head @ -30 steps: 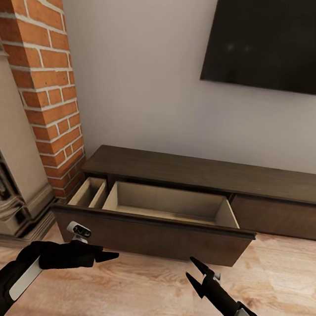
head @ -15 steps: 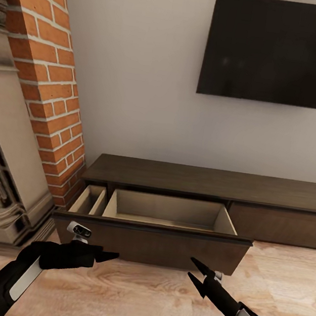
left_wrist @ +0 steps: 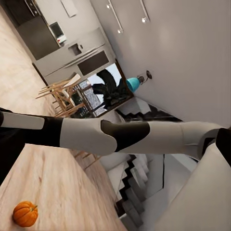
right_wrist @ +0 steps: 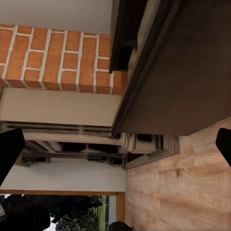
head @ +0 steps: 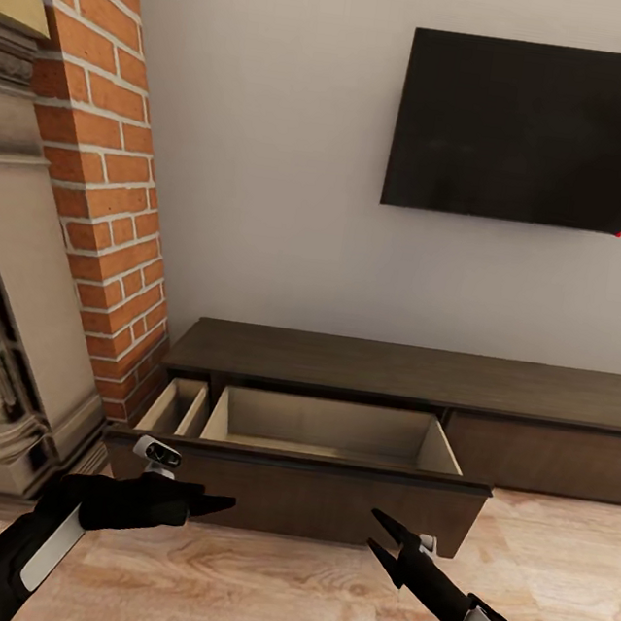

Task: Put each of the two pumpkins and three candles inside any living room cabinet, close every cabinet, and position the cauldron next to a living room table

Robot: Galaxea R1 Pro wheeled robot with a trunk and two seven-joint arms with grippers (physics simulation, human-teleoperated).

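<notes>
A: Head view. What lies ahead of the two arms?

B: A long, low dark brown cabinet [head: 410, 373] set against the pale wall. Its wide left drawer [head: 299, 471] stands pulled out, showing a pale wood inside split into a narrow left compartment and a broad right one. A second drawer front at the far right sits flush. Above hangs a black wall-mounted screen [head: 535, 134]; at left rise a red brick column [head: 107, 146] and a cream fireplace surround [head: 7, 310].

A: And the pincers?

B: The left gripper [head: 211, 505] hovers over the wooden floor [head: 293, 593], just near of the drawer front's left part and apart from it. Its fingers are parted, so it reads as open, with nothing between them. The right gripper [head: 377, 533] hovers near of the drawer front's right part, its two black fingers parted and bare.

A: Right wrist view?

B: The drawer front's dark face [right_wrist: 192, 72] lies close ahead, between the two parted fingertips [right_wrist: 9, 151] at the frame's edges, with the brick column and fireplace base beyond.

A: Where is a pumpkin?

B: In the left wrist view, one orange ribbed pumpkin [left_wrist: 25, 213] rests on the floor, beyond the robot's white and black forearm [left_wrist: 110, 134]. A kitchen and a staircase show farther off.
</notes>
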